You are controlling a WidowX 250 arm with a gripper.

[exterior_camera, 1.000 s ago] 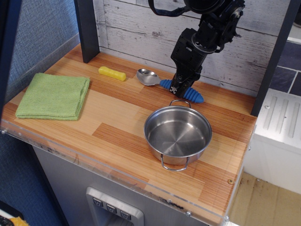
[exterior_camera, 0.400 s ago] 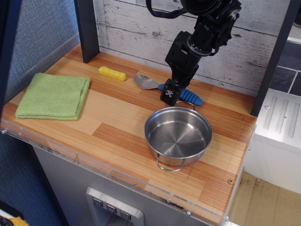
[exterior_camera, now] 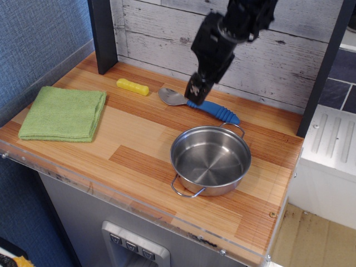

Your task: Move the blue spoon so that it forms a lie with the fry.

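The blue spoon [exterior_camera: 214,109] lies flat on the wooden counter near the back wall, its metal bowl [exterior_camera: 171,96] pointing left toward the fry [exterior_camera: 132,86]. The fry is a yellow crinkle stick lying a short gap left of the spoon's bowl, roughly on the same line. My gripper [exterior_camera: 195,89] hangs just above the spoon's neck, lifted off it and holding nothing. Its jaws are wide open.
A steel pot [exterior_camera: 210,158] with two loop handles stands right in front of the spoon's handle. A folded green cloth [exterior_camera: 64,113] lies at the left. A dark post [exterior_camera: 103,33] stands at the back left. The counter's front edge [exterior_camera: 139,206] has a clear strip.
The gripper has let go of the spoon and risen up and to the left. The spoon has barely moved and lies flat. The pot has turned, its handles now at different angles.
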